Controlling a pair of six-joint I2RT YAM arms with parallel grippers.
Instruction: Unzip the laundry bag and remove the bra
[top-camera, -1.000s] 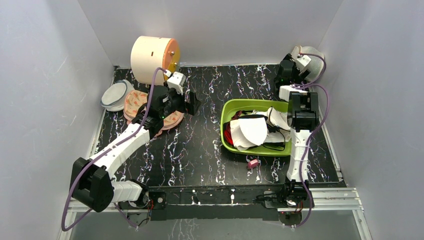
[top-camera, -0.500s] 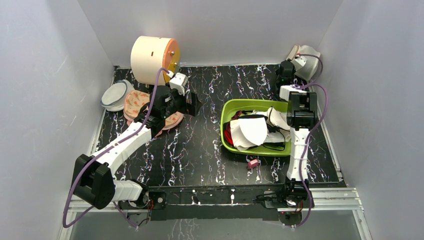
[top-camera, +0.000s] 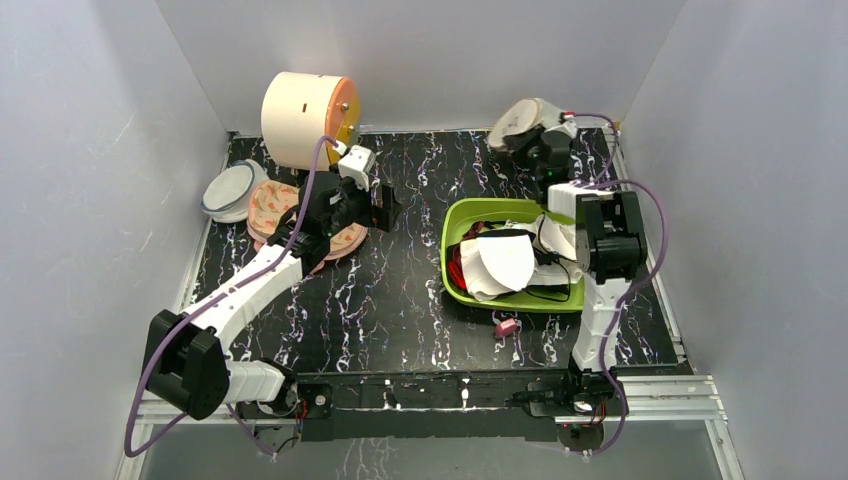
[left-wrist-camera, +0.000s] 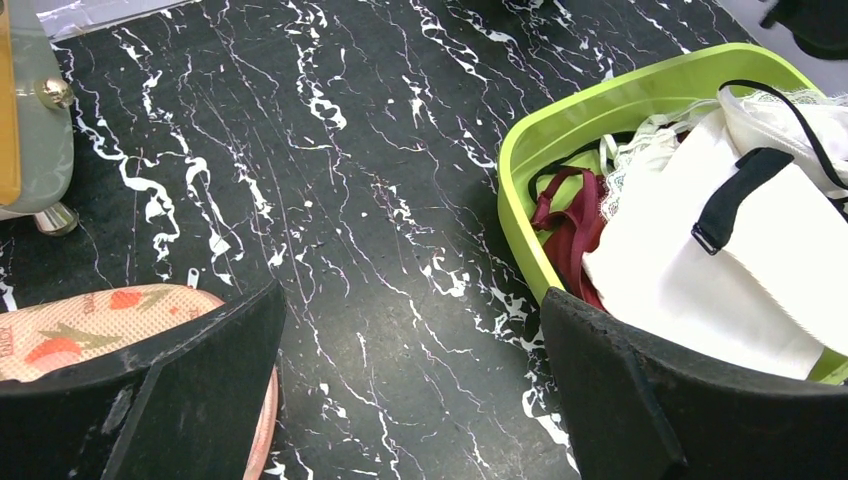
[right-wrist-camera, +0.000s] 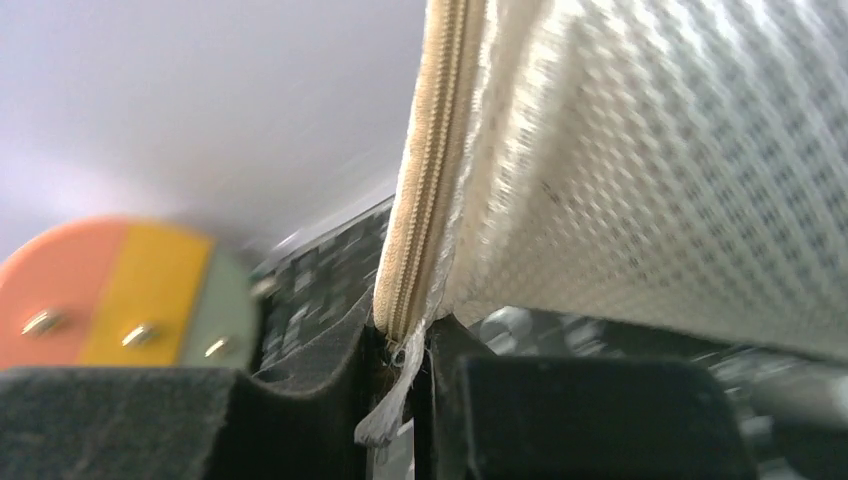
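The right arm's fingers (top-camera: 541, 150) are clamped on the rim of the white mesh, dome-shaped laundry bag (top-camera: 520, 121), which is being carried above the far edge of the black, white-veined marble counter (top-camera: 400, 290), close to the back wall and beyond the lime-green plastic basin (top-camera: 447, 240). In the right wrist view the fingers (right-wrist-camera: 450, 355) pinch the seam right at the beige zipper (right-wrist-camera: 428, 150), and the stretch of zipper on show is closed; the mesh face (right-wrist-camera: 660, 180) rises to the right of it.

The left arm's fingers (top-camera: 386, 206) are spread apart with nothing between them, above the counter just beside the round pink flower-patterned pouch (top-camera: 268, 203). Its wrist view shows that pouch (left-wrist-camera: 90, 318) behind one finger (left-wrist-camera: 225, 345) and the basin (left-wrist-camera: 620, 95) behind the other, holding white garments with black trim (left-wrist-camera: 700, 260). A cream cylinder with an orange end (top-camera: 300, 115) stands in the far left corner.
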